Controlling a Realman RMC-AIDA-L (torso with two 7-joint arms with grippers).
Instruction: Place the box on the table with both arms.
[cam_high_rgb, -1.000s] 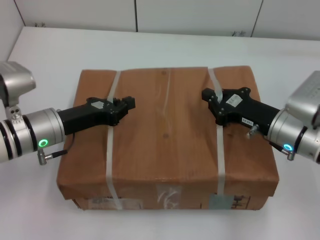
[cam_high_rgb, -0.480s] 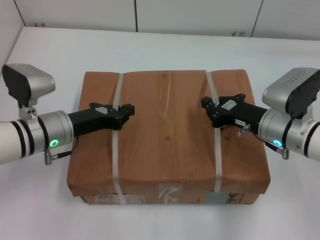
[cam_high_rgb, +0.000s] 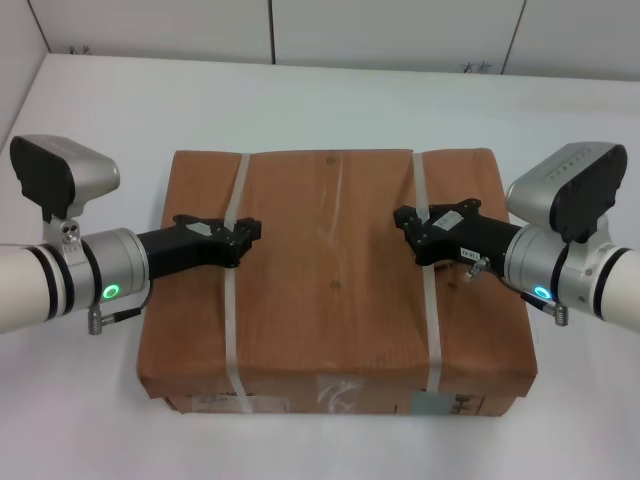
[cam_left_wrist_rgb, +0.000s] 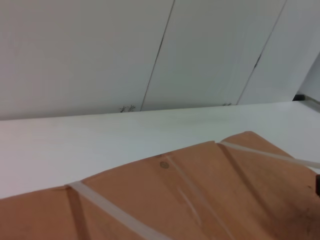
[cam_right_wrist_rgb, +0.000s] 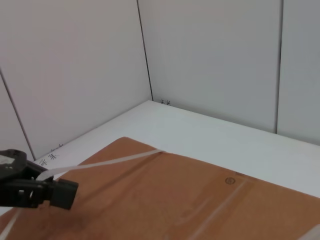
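The box (cam_high_rgb: 330, 300), flat brown cardboard with clear tape down its middle, lies over the white table (cam_high_rgb: 330, 100). I cannot tell whether it rests on it. My left gripper (cam_high_rgb: 247, 232) is shut on the left white strap (cam_high_rgb: 232, 330), which bends up at the grip. My right gripper (cam_high_rgb: 405, 222) is shut on the right white strap (cam_high_rgb: 432, 320) in the same way. The right wrist view shows the box top (cam_right_wrist_rgb: 175, 200) and the left gripper (cam_right_wrist_rgb: 67, 192) pulling its strap taut. The left wrist view shows the box top (cam_left_wrist_rgb: 200, 200).
Grey wall panels (cam_high_rgb: 390, 30) stand behind the table's far edge. White tabletop shows on both sides of the box and beyond it. Labels (cam_high_rgb: 440, 403) are on the box's near side.
The box has sunk away from the head camera and looks smaller. Both wrists have tilted a little, their camera housings still on top. Both grippers kept hold of their straps.
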